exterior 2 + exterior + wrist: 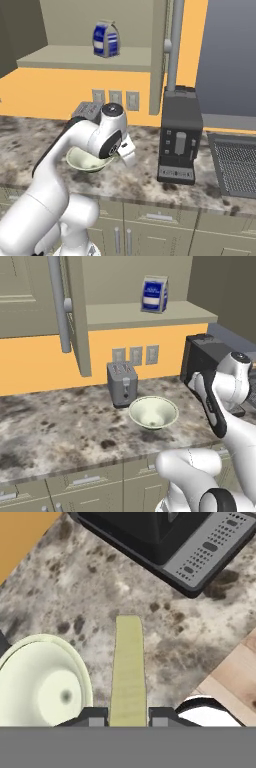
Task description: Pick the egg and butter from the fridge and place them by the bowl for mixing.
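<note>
My gripper [128, 717] is clamped on the butter's [128, 667] end; soft, slippery, with the bowl [42, 687] at 9 o'clock.

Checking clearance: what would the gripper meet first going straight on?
Probably the countertop beside the bowl; the butter held in the gripper would touch first. Depth is unclear.

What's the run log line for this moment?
claw: shut on butter | butter: held above counter, beside bowl | egg: unseen | coffee machine: right of bowl
</note>
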